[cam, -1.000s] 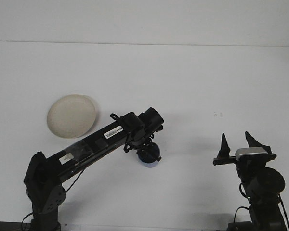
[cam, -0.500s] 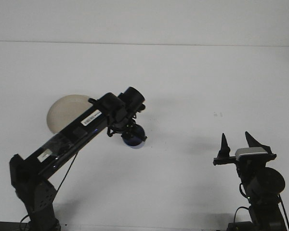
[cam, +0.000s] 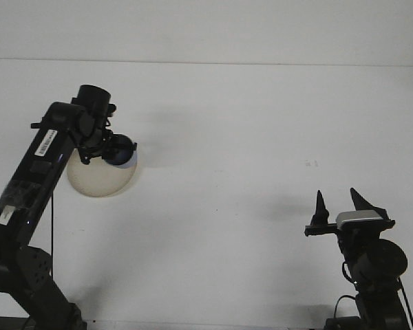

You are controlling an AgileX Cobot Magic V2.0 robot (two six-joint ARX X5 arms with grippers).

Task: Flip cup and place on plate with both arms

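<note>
A dark blue cup (cam: pixel 120 151) with a pale rim hangs in my left gripper (cam: pixel 110 150), which is shut on it. The cup is held over the right part of the cream plate (cam: pixel 100 180), which lies on the white table at the left; my left arm hides the plate's upper left part. I cannot tell whether the cup touches the plate. My right gripper (cam: pixel 340 203) stands open at the lower right, fingers pointing up, with nothing between them, far from the cup.
The white table (cam: pixel 248 137) stretches across the view, with a small faint mark (cam: pixel 311 163) on it right of centre. My left arm's base (cam: pixel 34 289) stands at the lower left, and the right arm's base (cam: pixel 375 275) at the lower right.
My left arm has swung up and to the left, carrying the blue cup from the table's middle to above the plate. The right arm has not moved.
</note>
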